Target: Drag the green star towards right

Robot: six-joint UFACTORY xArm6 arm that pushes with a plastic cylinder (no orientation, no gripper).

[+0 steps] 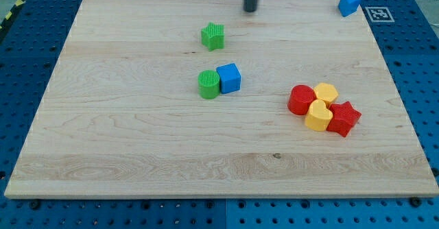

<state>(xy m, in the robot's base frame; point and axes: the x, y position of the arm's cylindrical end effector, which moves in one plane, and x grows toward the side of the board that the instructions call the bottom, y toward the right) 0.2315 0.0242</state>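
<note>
The green star (213,35) lies on the wooden board (137,133) in the upper middle. My tip (250,9) is at the view's top, above and to the right of the green star, apart from it. A green cylinder (208,84) and a blue cube (229,78) sit touching each other below the star.
At the right a cluster holds a red cylinder (300,99), a yellow hexagon (326,93), a yellow heart (317,116) and a red star (343,118). A blue block (349,4) sits at the board's top right corner. A marker tag (378,14) lies beside it.
</note>
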